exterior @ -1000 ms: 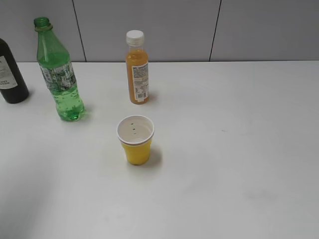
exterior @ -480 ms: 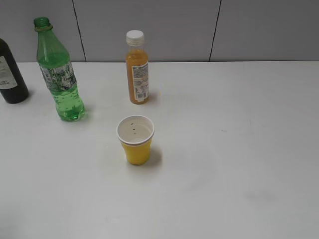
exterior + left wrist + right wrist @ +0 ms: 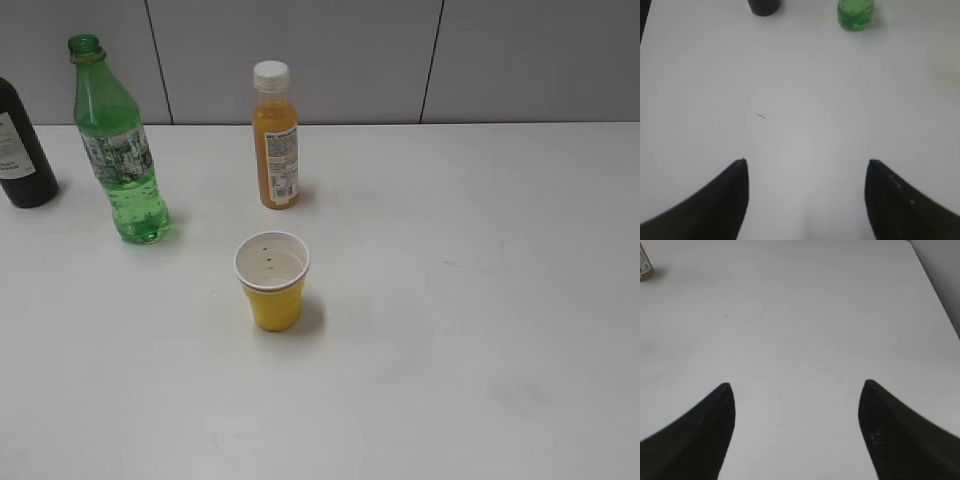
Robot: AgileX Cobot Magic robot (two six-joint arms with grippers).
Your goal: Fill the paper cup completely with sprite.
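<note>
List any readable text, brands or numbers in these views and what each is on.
None can be read.
green sprite bottle: grey-white patterned label, print too small to read.
orange juice bottle: label print blurred.
dark bottle: white label, cut off and too small.
paper cup: only dark specks inside, no text.

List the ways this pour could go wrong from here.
The Sprite bottle is tall, narrow and uncapped; a clumsy grasp by the open left gripper could tip it and spill. The dark bottle stands close beside it and could get knocked. The paper cup is small and looks light; filling it completely risks overflow or toppling.
</note>
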